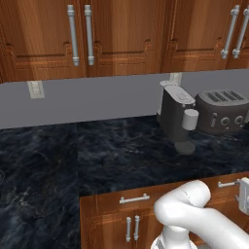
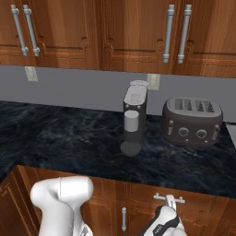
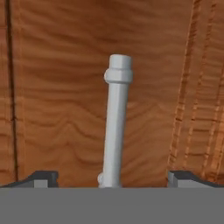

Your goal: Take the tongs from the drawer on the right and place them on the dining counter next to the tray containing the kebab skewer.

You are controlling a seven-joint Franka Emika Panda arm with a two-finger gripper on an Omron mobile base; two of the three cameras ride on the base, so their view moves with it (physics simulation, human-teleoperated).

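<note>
The drawer (image 2: pixel 184 209) on the right is shut, so the tongs, we judge, lie hidden inside. We are at the opening step: our gripper (image 3: pixel 112 180) has its fingers (image 3: pixel 41 178) spread wide, straddling the silver handle (image 3: pixel 116 127) without gripping it. Next we must close on the bar and pull straight back. The worktop (image 2: pixel 83 147) edge overhangs just above.

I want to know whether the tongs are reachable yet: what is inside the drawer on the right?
Nothing inside can be seen: the drawer is shut, wooden front flush. The open gripper faces its silver handle, which stands between the fingers.
</note>
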